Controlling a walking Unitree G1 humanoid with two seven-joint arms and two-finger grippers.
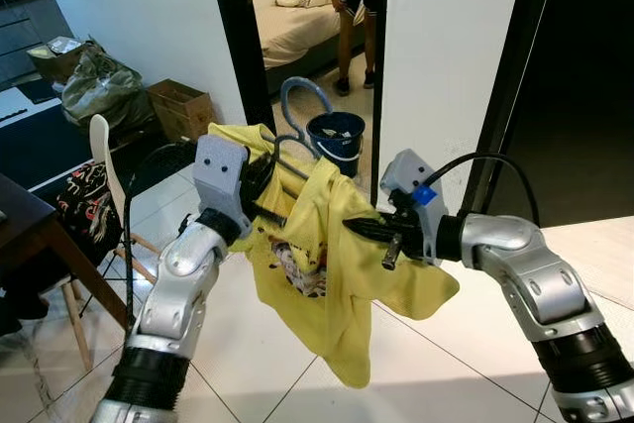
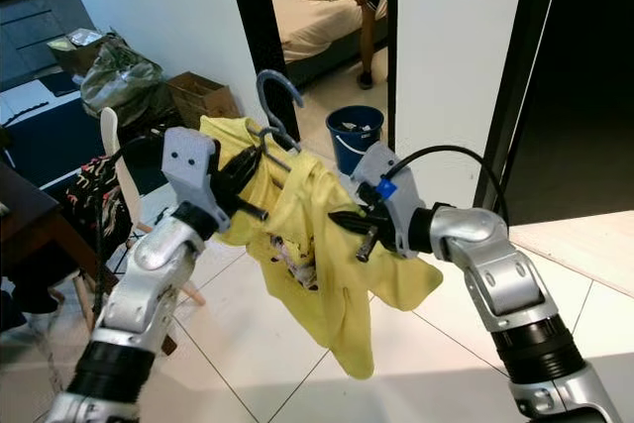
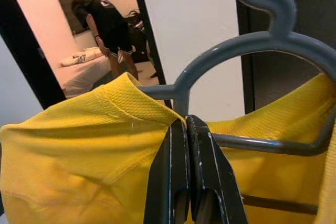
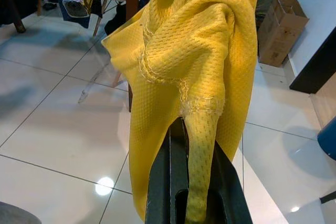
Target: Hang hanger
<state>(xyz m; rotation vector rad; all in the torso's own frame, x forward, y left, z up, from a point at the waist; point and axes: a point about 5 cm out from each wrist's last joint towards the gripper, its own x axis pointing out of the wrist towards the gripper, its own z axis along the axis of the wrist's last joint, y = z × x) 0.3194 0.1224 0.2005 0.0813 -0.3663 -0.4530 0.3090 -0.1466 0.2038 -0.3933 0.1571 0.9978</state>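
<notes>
White tiled floor (image 1: pixel 248 354), open doorway (image 1: pixel 317 37)

left gripper (image 1: pixel 265 177) grips shirt's neck edge | right gripper (image 1: pixel 371 230) pinches yellow shirt (image 1: pixel 327 274)

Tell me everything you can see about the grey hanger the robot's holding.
The hanger is grey-blue, plastic-looking, with a curved hook pointing up and a lower crossbar. A yellow mesh shirt is draped unevenly over it. The left gripper pinches its neck edge; the right gripper clamps the shirt fabric. It is held in mid-air, unhung.

You will find no legible text here; the print on the yellow shirt (image 1: pixel 297 264) cannot be read.
</notes>
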